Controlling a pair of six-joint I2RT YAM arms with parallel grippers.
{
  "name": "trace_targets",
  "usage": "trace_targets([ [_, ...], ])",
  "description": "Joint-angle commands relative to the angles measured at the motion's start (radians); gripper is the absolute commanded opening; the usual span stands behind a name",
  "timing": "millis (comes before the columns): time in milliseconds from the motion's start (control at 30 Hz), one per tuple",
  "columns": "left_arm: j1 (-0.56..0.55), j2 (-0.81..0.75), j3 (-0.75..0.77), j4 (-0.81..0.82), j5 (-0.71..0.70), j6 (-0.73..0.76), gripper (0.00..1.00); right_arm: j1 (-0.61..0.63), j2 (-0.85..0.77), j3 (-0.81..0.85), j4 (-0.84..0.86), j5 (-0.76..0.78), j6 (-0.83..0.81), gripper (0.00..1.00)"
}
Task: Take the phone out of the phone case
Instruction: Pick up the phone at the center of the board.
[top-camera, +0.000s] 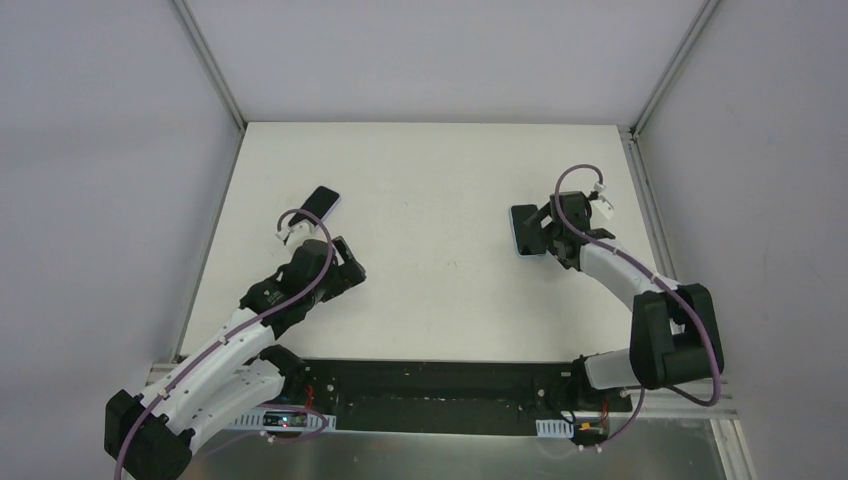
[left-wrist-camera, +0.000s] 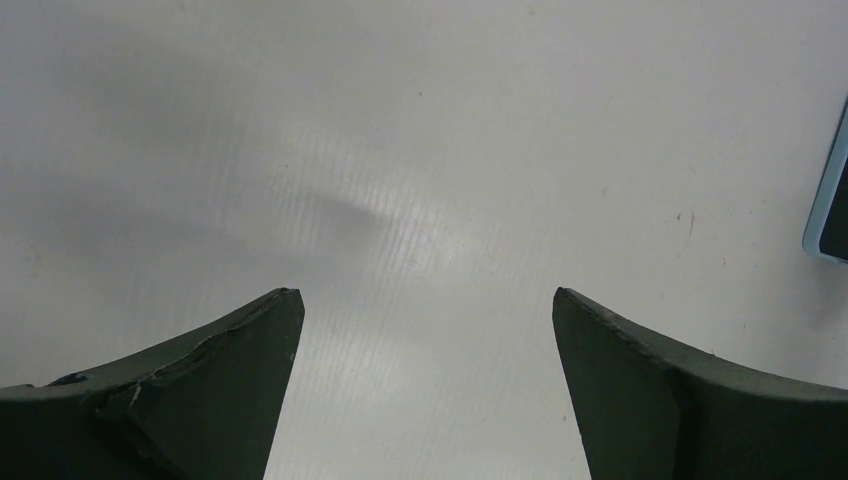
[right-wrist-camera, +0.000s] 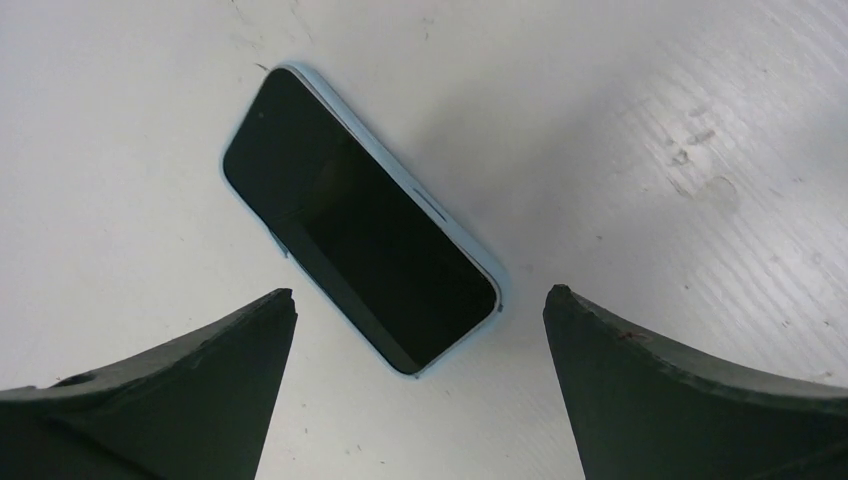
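Overhead: both arms are reaching out over the white table (top-camera: 430, 310). The left gripper (top-camera: 352, 262) is hanging left of centre with its jaws spread and nothing in them. A dark slab (top-camera: 322, 203) with a pale edge is lying just beyond it, apart from the fingers; can't tell if it's a case or a handset. The right gripper (top-camera: 545, 238) is sitting right of centre, jaws spread too. The phone (top-camera: 522, 228), black with a light-blue rim, is lying flat at its fingertips.

Left wrist: the left gripper (left-wrist-camera: 425, 295) is showing both fingers (left-wrist-camera: 230, 390) wide apart over bare table (left-wrist-camera: 400, 150). A light-blue-edged dark corner (left-wrist-camera: 832, 200) is poking in at the right edge, cropped.

Right wrist: the right gripper (right-wrist-camera: 418, 292) is gaping wide, pinching nothing. The phone (right-wrist-camera: 360, 220) is lying screen-up and diagonal, with its near end reaching in between the two fingertips (right-wrist-camera: 215, 370) and clear of both. Can't tell whether the blue rim is a case or the phone's own frame.
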Motion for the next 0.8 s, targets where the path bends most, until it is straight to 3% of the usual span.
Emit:
trace_targets([
  [0, 0.01, -0.016, -0.029, 0.061, 0.053, 0.003, 1.0, -0.023, 0.055, 0.101, 0.023, -0.008, -0.024, 0.99],
  [400, 0.01, -0.023, -0.062, 0.101, 0.09, -0.014, 1.0, -0.057, 0.218, 0.238, -0.05, -0.027, -0.045, 0.98],
  [600, 0.01, -0.01, -0.062, 0.11, 0.102, -0.025, 1.0, -0.064, 0.248, 0.249, -0.054, -0.055, -0.05, 0.85],
  [767, 0.009, 0.0, -0.065, 0.121, 0.105, -0.032, 1.0, -0.068, 0.277, 0.276, -0.093, -0.078, -0.04, 0.68],
])
